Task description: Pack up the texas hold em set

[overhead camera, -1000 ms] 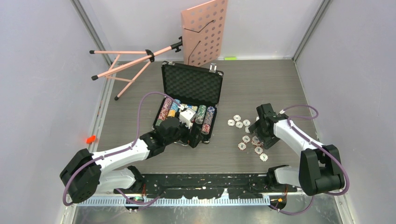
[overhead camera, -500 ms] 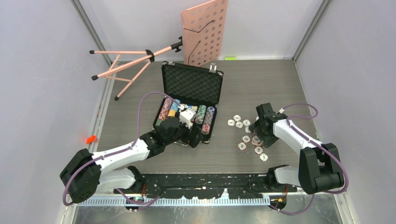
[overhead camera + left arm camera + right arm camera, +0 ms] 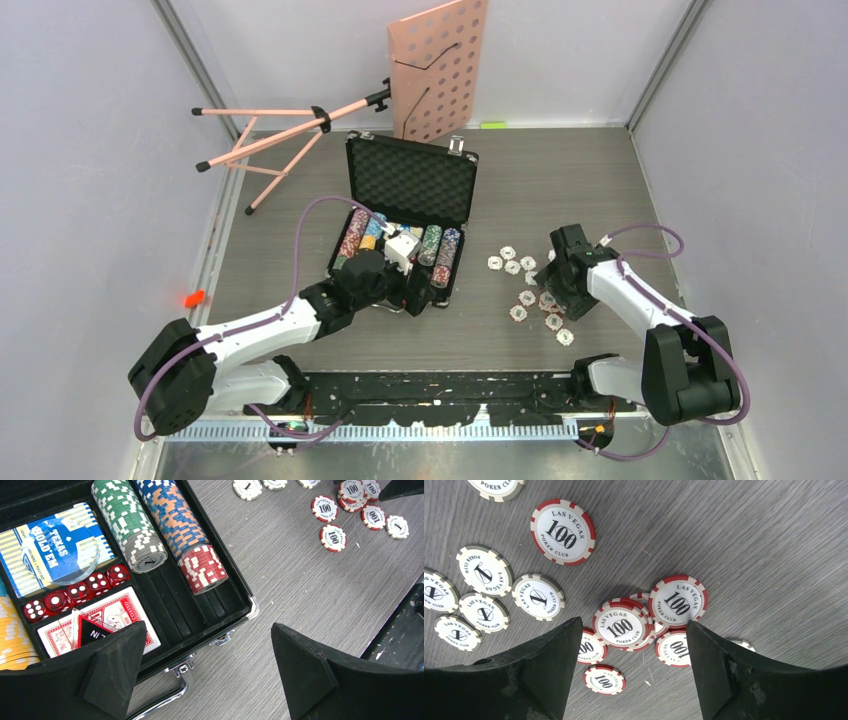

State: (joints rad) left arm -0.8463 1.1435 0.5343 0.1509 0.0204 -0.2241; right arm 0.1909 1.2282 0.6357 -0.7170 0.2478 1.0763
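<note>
The black case [image 3: 410,180] of the texas hold em set stands open mid-table, lid up. Inside lie rows of green [image 3: 127,525], blue-orange [image 3: 167,512] and red chips [image 3: 202,567], red dice [image 3: 77,592] and two card decks [image 3: 55,550]. My left gripper [image 3: 207,627] hovers open over the case's near right corner and chrome handle [image 3: 170,695], holding nothing. To the right, loose chips [image 3: 527,297] are scattered on the table. My right gripper [image 3: 633,622] is open just above a small pile of red 100 chips [image 3: 621,625], its fingers either side of it; white chips [image 3: 484,570] lie to the left.
A pink perforated music stand [image 3: 438,70] leans against the back wall behind the case, its tripod legs [image 3: 270,135] lying to the back left. A small orange object [image 3: 194,297] sits at the table's left edge. Grey walls close in on both sides.
The right arm has shifted slightly over the loose chips. The left arm and the case have not moved.
</note>
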